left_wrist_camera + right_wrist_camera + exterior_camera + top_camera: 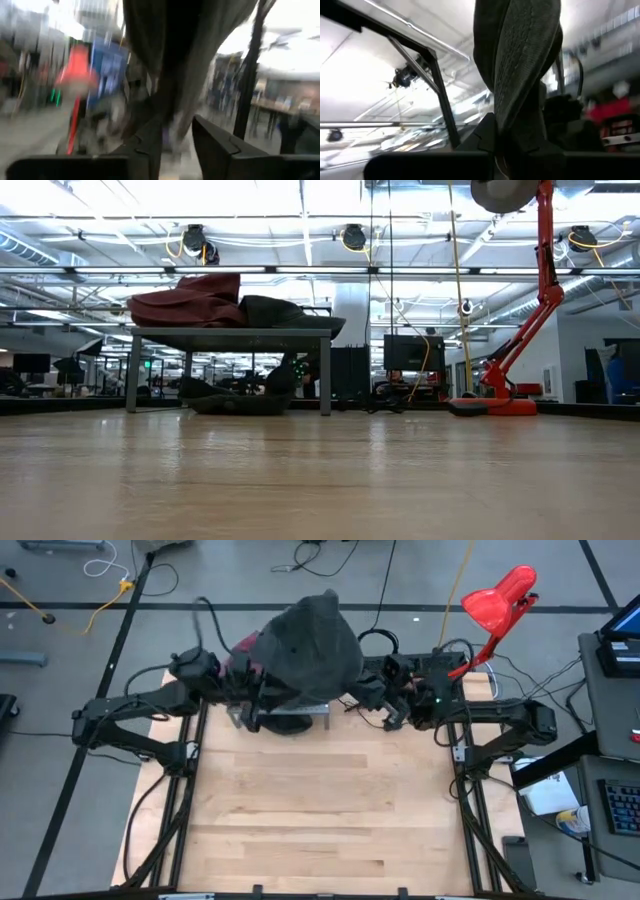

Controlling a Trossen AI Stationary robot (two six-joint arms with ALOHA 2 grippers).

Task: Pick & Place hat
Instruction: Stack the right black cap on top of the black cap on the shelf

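Note:
A dark grey knitted hat [315, 640] hangs in the air over the far middle of the table, above a small metal stand [240, 718]. My left gripper [175, 145] reaches under the hat from the left. Its fingers stand apart, with a fold of the grey hat [170, 50] hanging down between them; I cannot tell whether they touch it. My right gripper [512, 135] reaches under the hat from the right and is shut on the hat [525, 60]. In the high view the hat hides both sets of fingertips. A maroon hat [190, 300] lies on the stand's top. My right gripper pinches a bunched lower part of the grey hat [517, 117] between its two fingers, coming from below and slanting upward. The knitted cloth stands up out of the fingers in a folded band, and the hat is clear of the table.
The metal stand [230, 335] stands at the table's far middle with a dark cloth [280, 310] beside the maroon hat and a dark hat or cloth under it. A red desk lamp [500, 600] stands at the far right. The wooden tabletop [320, 820] stretches toward the near edge.

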